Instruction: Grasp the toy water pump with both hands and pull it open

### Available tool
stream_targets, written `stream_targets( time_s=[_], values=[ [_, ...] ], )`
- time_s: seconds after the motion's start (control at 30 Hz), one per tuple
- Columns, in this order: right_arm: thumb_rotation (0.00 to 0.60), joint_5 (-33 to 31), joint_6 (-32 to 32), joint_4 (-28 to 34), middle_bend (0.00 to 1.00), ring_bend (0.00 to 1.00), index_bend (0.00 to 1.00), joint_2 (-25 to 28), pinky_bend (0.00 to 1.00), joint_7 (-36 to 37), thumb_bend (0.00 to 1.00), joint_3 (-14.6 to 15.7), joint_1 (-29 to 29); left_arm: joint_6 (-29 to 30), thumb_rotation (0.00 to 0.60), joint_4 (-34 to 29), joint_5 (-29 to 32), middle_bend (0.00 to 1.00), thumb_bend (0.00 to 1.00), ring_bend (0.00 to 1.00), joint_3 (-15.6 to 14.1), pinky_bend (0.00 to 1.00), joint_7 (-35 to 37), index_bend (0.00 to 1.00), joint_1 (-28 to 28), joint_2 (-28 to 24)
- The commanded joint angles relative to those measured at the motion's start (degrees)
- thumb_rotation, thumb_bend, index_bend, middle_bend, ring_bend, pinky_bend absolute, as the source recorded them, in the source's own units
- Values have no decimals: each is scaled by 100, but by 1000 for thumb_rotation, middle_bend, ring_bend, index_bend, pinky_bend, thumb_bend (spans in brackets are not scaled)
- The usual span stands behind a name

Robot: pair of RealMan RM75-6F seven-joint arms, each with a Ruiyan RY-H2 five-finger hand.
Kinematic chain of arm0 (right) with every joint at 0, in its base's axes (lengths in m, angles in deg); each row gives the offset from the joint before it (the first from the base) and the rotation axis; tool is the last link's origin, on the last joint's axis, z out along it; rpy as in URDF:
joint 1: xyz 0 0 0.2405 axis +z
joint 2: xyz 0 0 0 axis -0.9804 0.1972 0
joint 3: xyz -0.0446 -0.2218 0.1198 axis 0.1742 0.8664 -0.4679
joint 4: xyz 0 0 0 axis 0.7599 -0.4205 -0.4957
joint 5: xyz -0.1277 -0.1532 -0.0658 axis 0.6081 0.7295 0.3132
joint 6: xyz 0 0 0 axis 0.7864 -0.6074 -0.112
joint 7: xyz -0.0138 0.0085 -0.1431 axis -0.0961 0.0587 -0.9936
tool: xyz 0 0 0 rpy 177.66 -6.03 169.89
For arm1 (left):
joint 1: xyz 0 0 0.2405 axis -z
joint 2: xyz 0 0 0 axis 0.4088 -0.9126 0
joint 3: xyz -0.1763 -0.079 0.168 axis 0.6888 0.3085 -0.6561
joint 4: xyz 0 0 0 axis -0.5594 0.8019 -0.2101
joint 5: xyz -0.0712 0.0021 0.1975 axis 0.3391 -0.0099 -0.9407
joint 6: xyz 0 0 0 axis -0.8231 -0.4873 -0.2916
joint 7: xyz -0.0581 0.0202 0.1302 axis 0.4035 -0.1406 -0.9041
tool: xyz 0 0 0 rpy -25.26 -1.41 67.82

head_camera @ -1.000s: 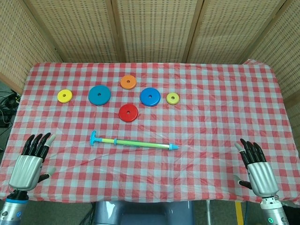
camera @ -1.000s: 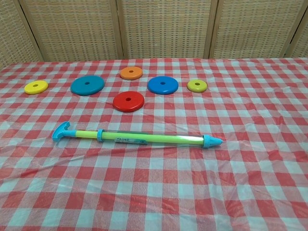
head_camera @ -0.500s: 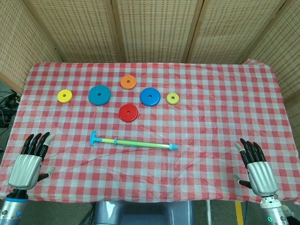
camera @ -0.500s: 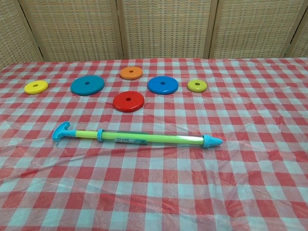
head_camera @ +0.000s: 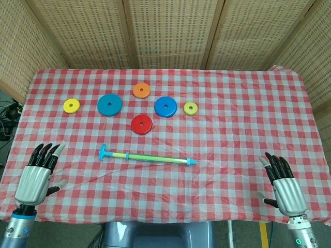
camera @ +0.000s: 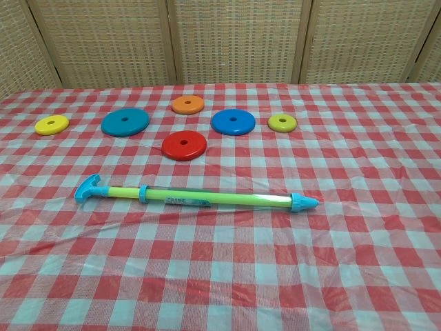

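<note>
The toy water pump (head_camera: 148, 156) lies flat on the checked tablecloth, a green tube with a blue T-handle at its left end and a blue nozzle at its right; the chest view shows the toy water pump (camera: 196, 198) at mid-table. My left hand (head_camera: 37, 174) hovers at the table's near left edge, fingers spread, holding nothing, well left of the handle. My right hand (head_camera: 283, 187) is at the near right edge, fingers apart and empty, far right of the nozzle. Neither hand appears in the chest view.
Behind the pump lie flat rings: a yellow ring (head_camera: 71, 106), a large blue ring (head_camera: 109, 105), an orange ring (head_camera: 141, 90), a red ring (head_camera: 141, 124), a second blue ring (head_camera: 165, 106) and a small yellow-green ring (head_camera: 190, 108). Wicker screens stand behind the table.
My left hand has shifted slightly up and to the right. The pump and my right hand have not moved.
</note>
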Motion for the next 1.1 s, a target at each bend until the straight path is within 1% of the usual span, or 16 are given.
stream_targets(
  time_s=[0.03,0.07,0.13,0.23,0.27,0.33,0.4,0.43,0.53,0.63,0.7,0.77,0.93,1.1],
  values=[
    [600,3,5,1,0,0,42,-4,0,-4,146,4,2,-364,600,-222,267,509,67,399,269,324,-361,62,297,55],
    [600,4,13,0,0,0,42,-8,0,-4,146,8,4,-473,600,-271,343,556,67,439,354,354,-460,75,399,93],
    [600,-9,40,-3,0,0,42,-12,0,2,146,11,12,-733,600,-344,543,686,68,552,526,458,-606,128,621,189],
    [600,-35,76,-4,0,0,42,-14,0,27,146,11,22,-999,600,-424,819,829,74,685,670,591,-785,215,822,271],
    [600,-50,91,-8,0,0,42,-14,0,40,146,8,28,-1098,600,-462,935,857,78,713,729,619,-876,236,902,304],
    [600,-83,132,-13,0,0,42,-11,0,86,146,5,41,-1379,600,-539,1332,928,110,786,920,688,-1168,311,1151,445],
    [600,-90,141,-14,0,0,42,-2,0,118,146,3,46,-1541,600,-586,1664,966,147,825,1031,723,-1410,374,1308,551],
    [600,-92,141,-14,0,0,42,4,0,138,147,2,48,-1618,600,-607,1830,978,163,837,1074,734,-1539,403,1385,601],
    [600,-107,132,-6,0,0,44,40,0,230,147,-6,48,-1829,600,-646,2415,988,210,846,1184,742,-1986,450,1643,799],
    [600,-114,120,3,0,0,49,72,0,307,146,-11,46,-1901,600,-645,2924,989,259,847,1252,745,-2421,463,1859,977],
    [600,-108,113,9,0,0,50,88,0,345,146,-9,45,-1891,600,-610,3236,990,275,847,1280,745,-2701,470,2014,1132],
    [600,-94,109,17,0,0,51,100,0,370,146,0,46,-1834,600,-543,3511,990,277,847,1312,745,-2926,484,2161,1321],
    [600,-51,93,40,0,0,52,109,0,366,146,20,43,-1779,600,-340,4121,990,277,847,1381,745,-3190,529,2489,1717],
    [600,-40,71,59,0,0,54,123,0,389,146,23,36,-1693,600,-41,4516,990,277,847,1380,745,-3371,528,2731,1978]
  ],
)
